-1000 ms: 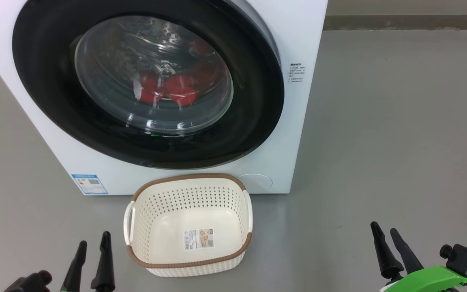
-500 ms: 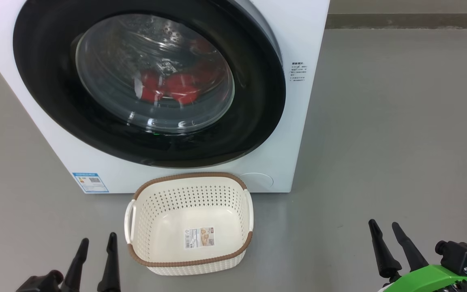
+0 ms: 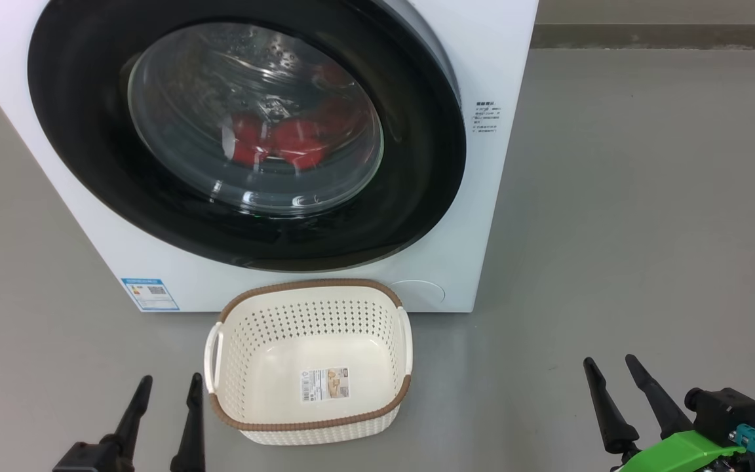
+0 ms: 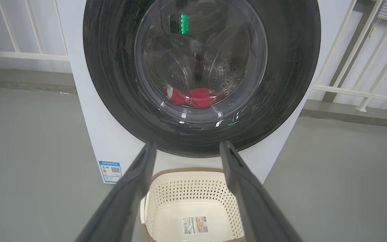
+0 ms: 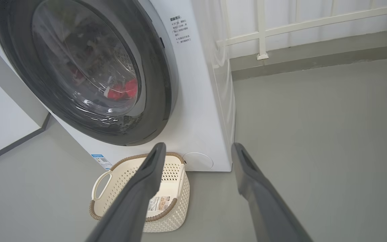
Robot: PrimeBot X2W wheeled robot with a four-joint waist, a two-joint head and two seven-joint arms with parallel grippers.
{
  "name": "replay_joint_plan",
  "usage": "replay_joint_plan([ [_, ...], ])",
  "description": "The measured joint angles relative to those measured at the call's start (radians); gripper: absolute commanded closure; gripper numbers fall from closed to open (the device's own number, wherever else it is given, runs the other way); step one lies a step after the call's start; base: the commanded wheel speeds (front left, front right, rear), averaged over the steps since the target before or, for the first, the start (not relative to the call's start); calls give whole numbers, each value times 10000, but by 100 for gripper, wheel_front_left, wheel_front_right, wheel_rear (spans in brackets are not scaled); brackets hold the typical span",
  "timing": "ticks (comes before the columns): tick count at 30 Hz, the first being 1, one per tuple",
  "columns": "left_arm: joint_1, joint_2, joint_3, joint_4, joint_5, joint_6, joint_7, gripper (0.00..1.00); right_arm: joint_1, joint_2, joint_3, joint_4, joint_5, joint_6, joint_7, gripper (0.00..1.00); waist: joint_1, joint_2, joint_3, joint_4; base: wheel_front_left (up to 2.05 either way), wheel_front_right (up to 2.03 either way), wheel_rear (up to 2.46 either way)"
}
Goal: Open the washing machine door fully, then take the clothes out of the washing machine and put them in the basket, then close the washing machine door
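The washing machine door (image 3: 174, 131), a large round one with a wide glossy black ring around a bulging clear glass window, sits shut against the front of the big white front-loading washing machine (image 3: 476, 216). Through the glass, the bright red fabric clothes (image 3: 286, 144) lie low in the perforated steel drum. Just in front of the machine, on the grey floor (image 3: 613, 229), stands the small cream-white perforated plastic basket with a brown woven-look rim (image 3: 312, 286), empty but for a label sticker.

Nearer the robot, the left claw (image 3: 171, 381) hangs low just beside the basket's left end. The right claw (image 3: 608, 362) is well apart from it, over bare floor. Both have their fingers spread and hold nothing, and neither touches the door.

The opening step looks not yet begun. No handle shows on the smooth ring, and I cannot tell which side is hinged, so a finger hooked at the wrong edge would likely skid off the gloss. The light basket sits right under the door, where a low reach could shove it aside. If the door is left half open, it could catch a forearm going into the drum.
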Motion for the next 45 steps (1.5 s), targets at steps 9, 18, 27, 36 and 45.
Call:
replay_joint_plan([
  [9,43,17,-56,-81,1076,0,-265,0,0,-75,92,-56,-871,0,-232,0,-1,0,12,1,0,0,0],
  [18,203,33,-33,-75,1812,-2,-479,0,-2,-163,180,-98,-1716,0,-479,0,0,0,30,-13,0,0,0],
  [27,203,-61,251,221,1645,-92,-531,0,-1,-140,13,-130,-1923,0,-523,0,0,0,69,-43,0,0,0],
  [36,204,-142,468,324,1546,-194,-531,0,8,6,-261,-134,-1956,0,-523,0,0,0,15,-71,0,0,0],
  [45,209,-174,529,337,1549,-205,-531,0,0,132,-284,-134,-1718,0,-523,98,-1,0,-7,-109,0,0,0],
])
